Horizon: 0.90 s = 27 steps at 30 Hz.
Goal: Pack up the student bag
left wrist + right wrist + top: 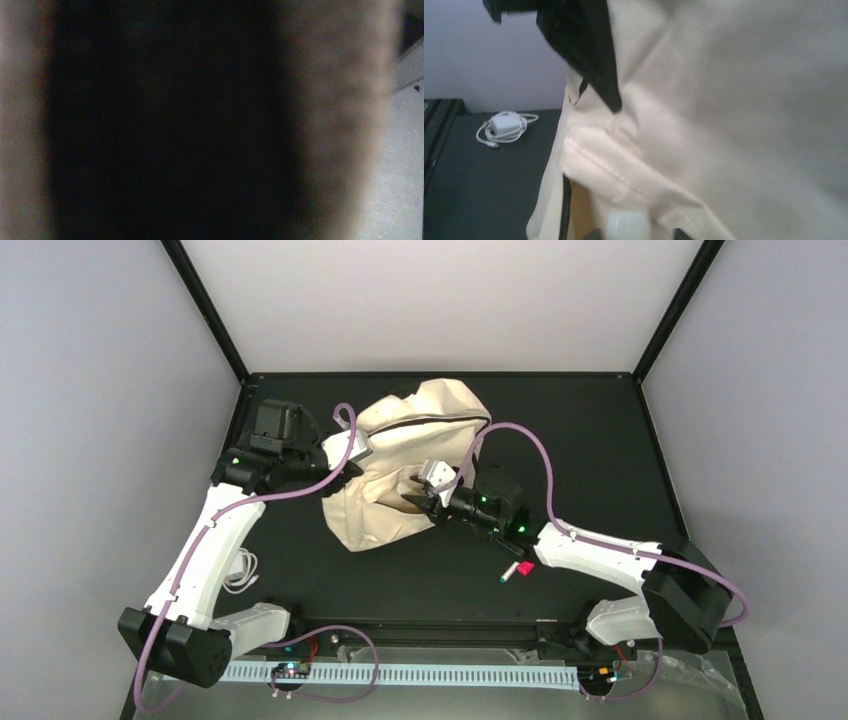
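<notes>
White charger block w/ coiled white cable (504, 126) lies on black tabletop (600, 440), left side; small white stick-shaped item (517, 571) with teal end and small pink block front right.

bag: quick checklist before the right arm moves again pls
1. Bag on the table between both arms: ok.
2. Left gripper shut at the bag's left edge: ok. Whether it pinches fabric: cannot tell.
3. Right gripper at the open front pocket: ok. Jaws open or shut: partly open.
4. White item low in the right wrist view, inside the pocket or not: cannot tell.
5. Charger, white stick-shaped item and pink block packed: not ok, all lie on the table.
6. Left wrist view usable: not ok, dark and blurred.
</notes>
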### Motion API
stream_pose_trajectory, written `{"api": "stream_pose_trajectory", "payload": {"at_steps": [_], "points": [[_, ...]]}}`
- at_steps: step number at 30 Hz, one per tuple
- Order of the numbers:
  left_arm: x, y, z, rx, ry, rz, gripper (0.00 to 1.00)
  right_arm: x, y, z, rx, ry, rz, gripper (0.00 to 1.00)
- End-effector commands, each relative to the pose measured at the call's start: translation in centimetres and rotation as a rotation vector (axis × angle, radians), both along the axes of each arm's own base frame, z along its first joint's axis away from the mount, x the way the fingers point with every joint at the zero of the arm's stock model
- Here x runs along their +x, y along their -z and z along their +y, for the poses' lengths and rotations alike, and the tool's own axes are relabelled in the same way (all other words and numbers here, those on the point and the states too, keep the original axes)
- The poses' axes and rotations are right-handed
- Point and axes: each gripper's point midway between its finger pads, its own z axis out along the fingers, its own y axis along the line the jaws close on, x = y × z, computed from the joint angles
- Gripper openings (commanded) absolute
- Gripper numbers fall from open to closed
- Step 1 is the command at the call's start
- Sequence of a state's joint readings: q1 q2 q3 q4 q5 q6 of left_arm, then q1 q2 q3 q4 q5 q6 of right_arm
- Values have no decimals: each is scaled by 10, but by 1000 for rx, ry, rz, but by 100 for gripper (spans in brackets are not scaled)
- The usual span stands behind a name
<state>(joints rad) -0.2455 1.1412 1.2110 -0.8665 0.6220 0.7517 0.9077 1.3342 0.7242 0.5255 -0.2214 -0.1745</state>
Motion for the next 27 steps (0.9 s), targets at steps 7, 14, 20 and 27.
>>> {"api": "stream_pose_trajectory", "payload": {"at_steps": [7,14,20,27], "points": [[6,-12,-1,3,-3,-30,2,3,-30,-1,-113,21,111,82],[3,-12,0,1,-9,-28,2,42,-43,-105,11,650,370,79],[6,-12,-1,-2,-11,-31,2,17,39,-256,52,1300,638,62],[6,-15,-2,-12,-6,-29,2,-19,156,-299,-98,1470,1029,63]]}}
